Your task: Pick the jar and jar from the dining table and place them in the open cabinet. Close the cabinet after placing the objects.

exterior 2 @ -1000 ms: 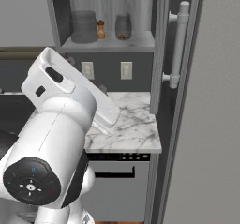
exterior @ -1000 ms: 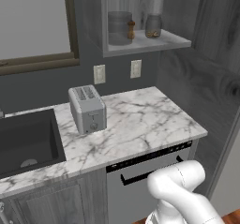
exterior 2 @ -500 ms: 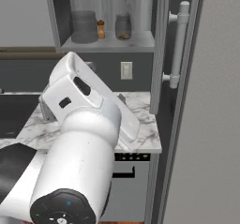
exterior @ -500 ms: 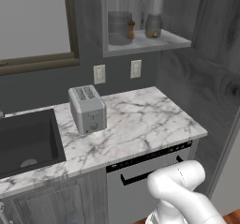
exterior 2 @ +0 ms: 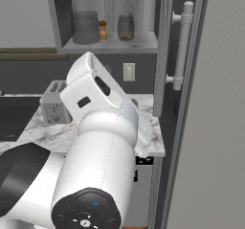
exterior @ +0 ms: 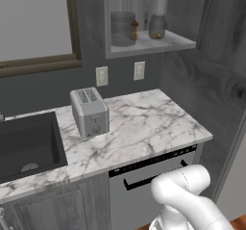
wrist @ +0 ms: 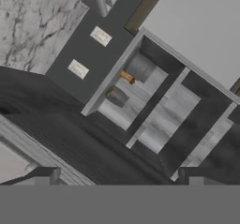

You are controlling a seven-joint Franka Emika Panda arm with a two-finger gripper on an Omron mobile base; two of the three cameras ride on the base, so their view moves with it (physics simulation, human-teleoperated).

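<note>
Two jars stand on the shelf of the open cabinet (exterior: 144, 48): a wide grey jar (exterior: 122, 28) and a smaller glass jar (exterior: 156, 26), with a small wooden mill (exterior: 135, 31) between them. From the right base camera I see the same grey jar (exterior 2: 86, 27) and glass jar (exterior 2: 125, 28), and the door's long silver bar handle (exterior 2: 182, 46) swung out to the right. In the hand view my gripper (wrist: 117, 178) is open and holds nothing, looking from a distance at the shelf and both jars (wrist: 139, 67) (wrist: 116, 96). The dining table is out of view.
A silver toaster (exterior: 90, 111) sits on the marble counter (exterior: 144, 128), beside a dark sink (exterior: 26, 147) at the left. The open door panel (exterior: 216, 70) stands along the counter's right end. A dishwasher front (exterior: 144, 185) is under the counter. My arm (exterior 2: 100, 127) blocks much of the right base view.
My arm has swung to the right across the right base view. The jars, the toaster and the cabinet door have not moved.
</note>
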